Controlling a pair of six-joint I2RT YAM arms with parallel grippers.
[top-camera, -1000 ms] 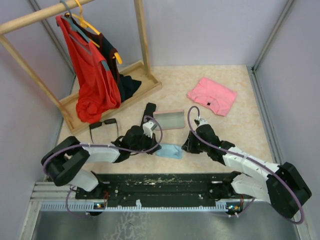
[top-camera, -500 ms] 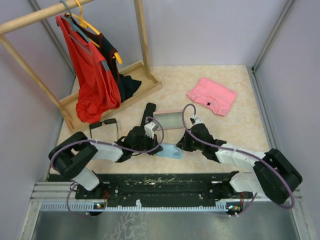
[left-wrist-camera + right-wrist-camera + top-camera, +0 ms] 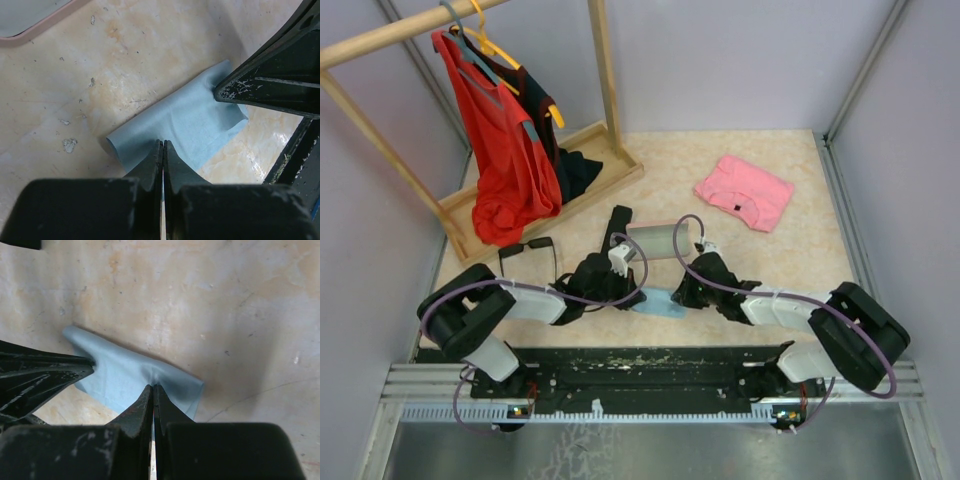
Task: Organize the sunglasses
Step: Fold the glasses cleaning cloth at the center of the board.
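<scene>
Here, left gripper [image 3: 162,159]: jaws pressed together with no gap, the tips nipping the near edge of a blue cloth [image 3: 190,120] that lies on the table [image 3: 225,300].
Right gripper [image 3: 152,397]: likewise closed tight, pinching the opposite edge; the fabric puckers slightly at its tips.
Why both hold it: judging by the grips at opposite sides, the arms mean to lift, spread or fold the cloth together. One pinch alone would leave it hanging in a bunch.
Cloth: small, doubled over, flat between the two arms at the near middle of the table.
Open case [image 3: 660,241]: pink-rimmed with a pale lining, just beyond the cloth, lid up. It is probably left open to take a pair and this wipe.
Sunglasses [image 3: 527,250]: the black pair sits to the left by the foot of the clothes rack [image 3: 603,70], well apart from both grippers and untouched. The reddish-brown pair I cannot find in any view.
Stage: in my judgement this is side work on the cloth, and neither pair is in a case yet.
Risk: thin fabric may slip from one pinch if the arms pull unevenly.
</scene>
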